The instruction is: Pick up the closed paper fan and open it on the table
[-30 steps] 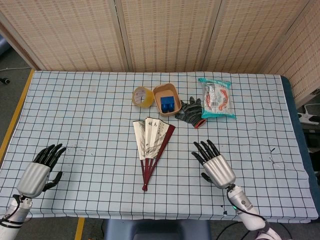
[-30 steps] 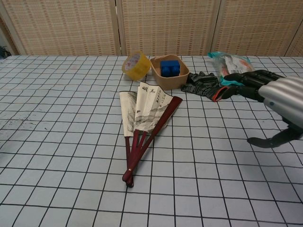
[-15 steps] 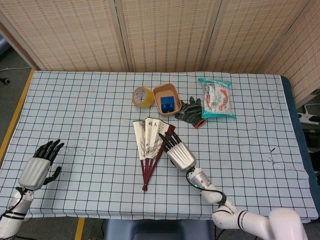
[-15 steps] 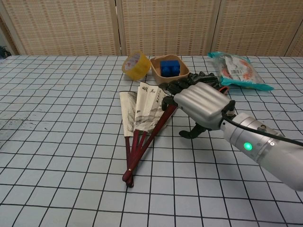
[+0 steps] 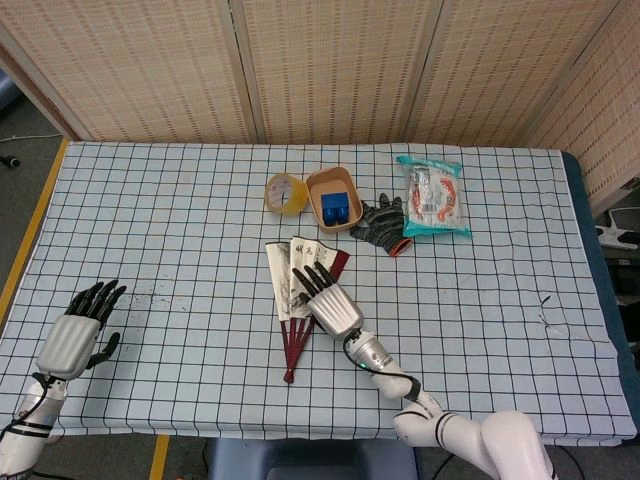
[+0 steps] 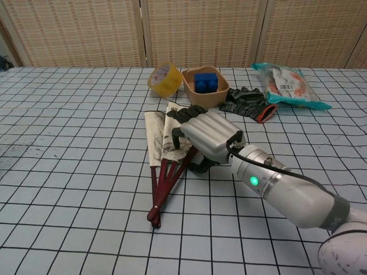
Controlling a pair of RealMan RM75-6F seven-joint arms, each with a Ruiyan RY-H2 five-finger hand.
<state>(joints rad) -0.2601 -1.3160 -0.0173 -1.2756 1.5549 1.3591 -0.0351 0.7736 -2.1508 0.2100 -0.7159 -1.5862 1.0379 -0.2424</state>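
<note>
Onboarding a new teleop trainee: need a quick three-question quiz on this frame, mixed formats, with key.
1. True or false: the right hand lies over the paper fan.
2. Multiple choice: what sits in the tan bowl? A) a roll of tape B) a blue block C) a glove
3. Fill in: the left hand rests near the table's ____ corner, holding nothing.

Key
1. True; its fingers cover the right part of the partly spread fan.
2. B; the blue block is in the bowl, the yellow tape roll stands to its left, and the dark glove lies to its right.
3. Front left, well apart from the fan.
</note>
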